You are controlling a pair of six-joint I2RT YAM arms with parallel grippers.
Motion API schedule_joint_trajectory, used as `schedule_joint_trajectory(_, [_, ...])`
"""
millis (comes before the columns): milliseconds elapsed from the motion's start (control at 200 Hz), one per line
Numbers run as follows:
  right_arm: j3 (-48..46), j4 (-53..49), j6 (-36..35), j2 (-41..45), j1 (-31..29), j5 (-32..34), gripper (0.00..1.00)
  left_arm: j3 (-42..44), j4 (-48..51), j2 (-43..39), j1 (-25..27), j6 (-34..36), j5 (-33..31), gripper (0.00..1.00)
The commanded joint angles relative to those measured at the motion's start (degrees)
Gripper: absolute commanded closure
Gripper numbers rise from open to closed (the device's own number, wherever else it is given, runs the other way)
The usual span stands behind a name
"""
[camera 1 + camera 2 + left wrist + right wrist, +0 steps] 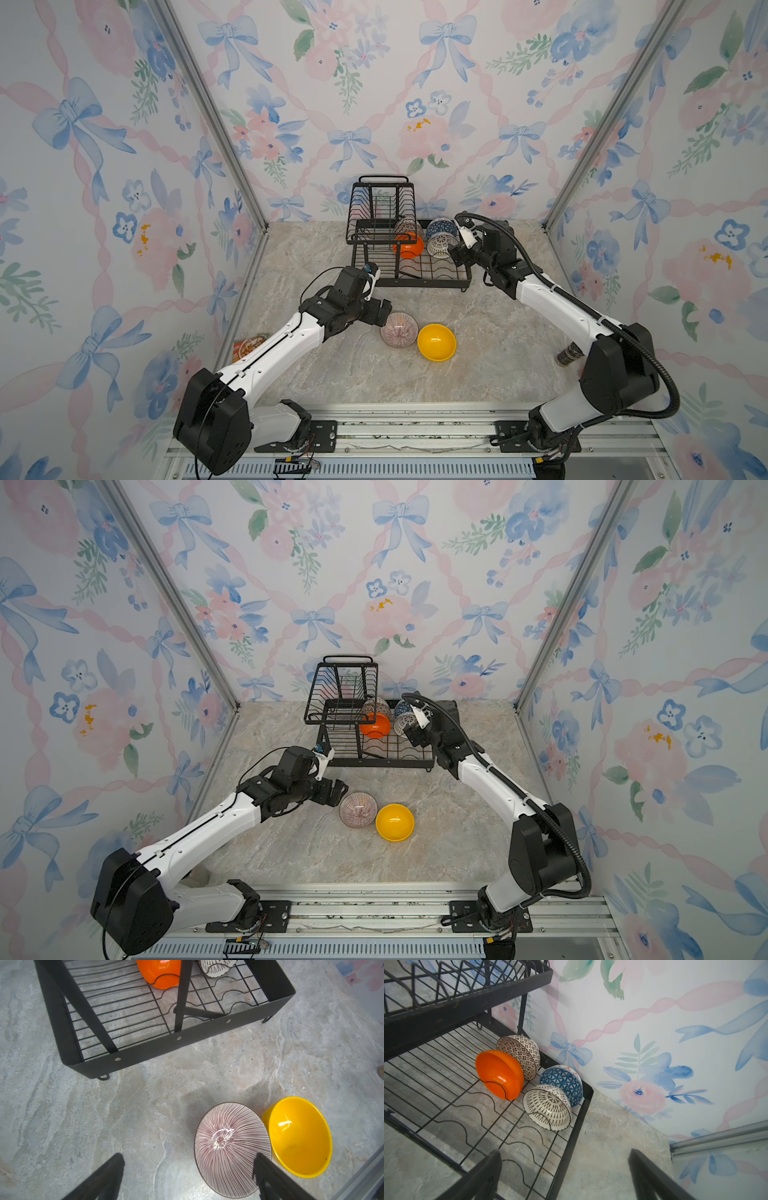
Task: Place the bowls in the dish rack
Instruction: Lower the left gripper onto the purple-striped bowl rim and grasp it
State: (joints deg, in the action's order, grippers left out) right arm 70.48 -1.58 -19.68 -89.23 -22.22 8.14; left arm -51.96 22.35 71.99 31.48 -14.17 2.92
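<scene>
**A:** Where did the loading stand?

**B:** Four of six were already in the dish rack [428, 284], at the far middle of the table [478, 374]. I'd judge the fifth pick was in hand. The left gripper [189, 1160], jaws wide apart and empty, hovered low just left of the striped bowl [230, 1147], which sat mouth-up on the near table.

**A:** And the other arm?

**B:** The right gripper [564, 1153] was spread wide too, holding nothing, by the rack's right edge.

**A:** What did the next move call for?

**B:** Probably easing the left jaws rightward over the striped bowl's left rim, then closing. The yellow bowl [299, 1136] sat against its right side, touching or nearly so, which left little room there.

**A:** And inside the rack?

**B:** In the far right corner of the lower tray [199, 1031], four stood on edge in two pairs. The orange bowl [499, 1074] stood in front of the mosaic bowl [521, 1053]. To their right, the lattice bowl [548, 1107] stood in front of the blue bowl [562, 1082]. The upper basket [467, 1004] showed none.
</scene>
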Motion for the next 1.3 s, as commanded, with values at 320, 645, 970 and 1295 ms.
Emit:
schedule_joint_trajectory(320, [5.37,-13.43,11.12,-2.29,2.49,-7.81,0.03,7.58,-5.76,-1.41,0.86,-6.46,2.61,0.02])
schedule_joint_trajectory(645, [8.41,-17.65,13.17,-5.3,3.23,-10.53,0.03,9.34,-9.51,2.38,1.34,-7.49,4.46,0.02])
schedule_joint_trajectory(970, [10.1,-19.57,13.29,-8.46,3.15,-12.01,0.03,12.12,-10.65,5.71,1.91,-8.18,5.27,0.02])
schedule_joint_trajectory(1295, [10.03,-19.95,13.06,-8.77,3.1,-12.23,0.03,12.12,-12.41,8.9,2.37,-8.67,6.18,0.06])
